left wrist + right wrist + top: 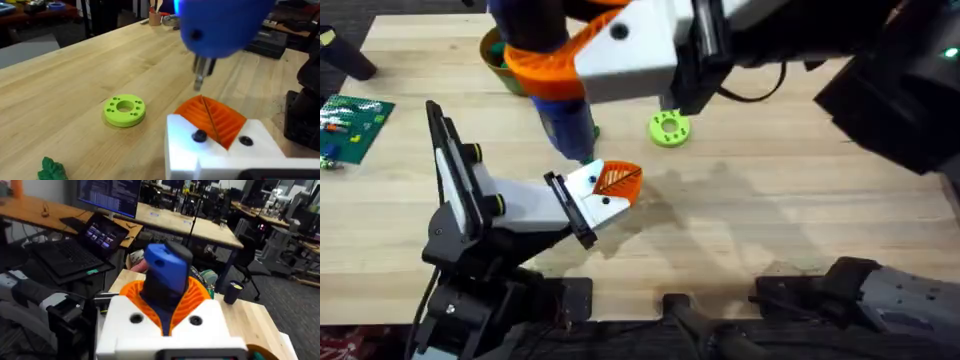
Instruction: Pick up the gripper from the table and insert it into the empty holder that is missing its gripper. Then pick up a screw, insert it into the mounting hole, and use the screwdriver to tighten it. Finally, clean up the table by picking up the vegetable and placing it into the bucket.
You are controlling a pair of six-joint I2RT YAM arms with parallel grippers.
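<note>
My grey-white left arm is at the lower left, its black end plate toward the table's middle. On that plate sits the gripper (608,184), an orange ribbed wedge on a white block (220,142) with dark dots. My right gripper (565,70) reaches across from the right and is shut on the blue screwdriver (568,120), which stands upright. In the right wrist view the screwdriver (167,272) sits between the orange pads (197,297). Its metal tip (201,80) hangs just above the orange wedge. The vegetable (51,170) lies on the wood. The bucket (492,50) is partly hidden behind the right gripper.
A lime-green disc with holes (668,128) lies right of the screwdriver, also the disc (125,110) in the left wrist view. A green circuit board (355,125) sits at the far left edge. The right arm's base (880,290) fills the lower right.
</note>
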